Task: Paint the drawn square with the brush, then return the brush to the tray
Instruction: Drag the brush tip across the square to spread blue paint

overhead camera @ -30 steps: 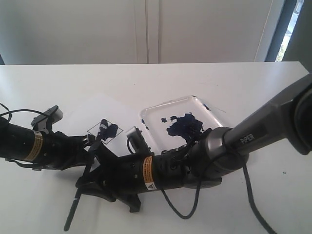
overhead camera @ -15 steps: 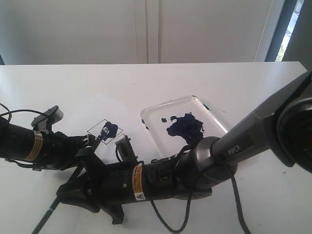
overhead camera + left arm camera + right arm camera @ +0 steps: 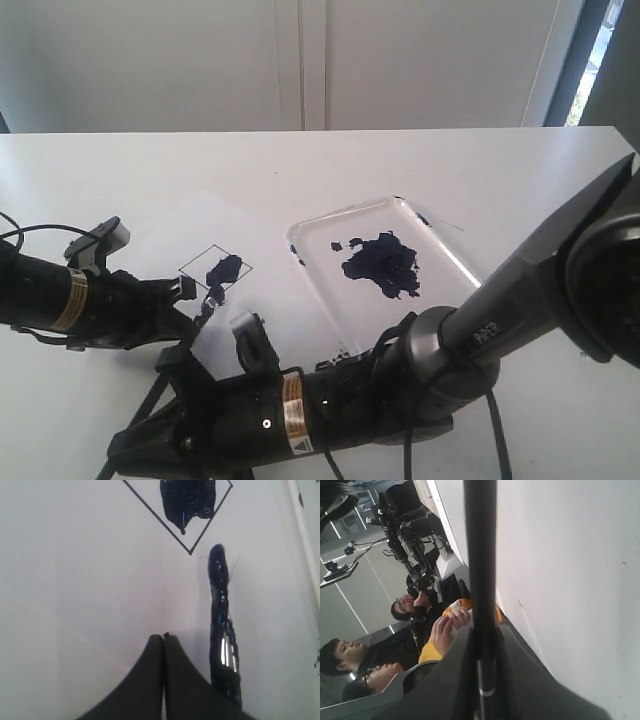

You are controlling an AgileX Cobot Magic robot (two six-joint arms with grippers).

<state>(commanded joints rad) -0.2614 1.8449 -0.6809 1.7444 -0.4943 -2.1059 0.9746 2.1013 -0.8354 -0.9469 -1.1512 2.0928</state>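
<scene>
The brush [image 3: 480, 555] should handle light, stiff and slippery; the right tool [image 3: 482, 636] pinches its bare handle, the proper hold. The left tool [image 3: 163, 639] is pressed together, empty

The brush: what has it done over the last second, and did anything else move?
The brush drew back off the drawn square; its tip is now just outside one corner. The right jaws, shut on its handle throughout, pulled toward the exterior view's bottom edge. Nothing was let go. The left jaws, the tray and the square's paint blotch stayed put.
</scene>
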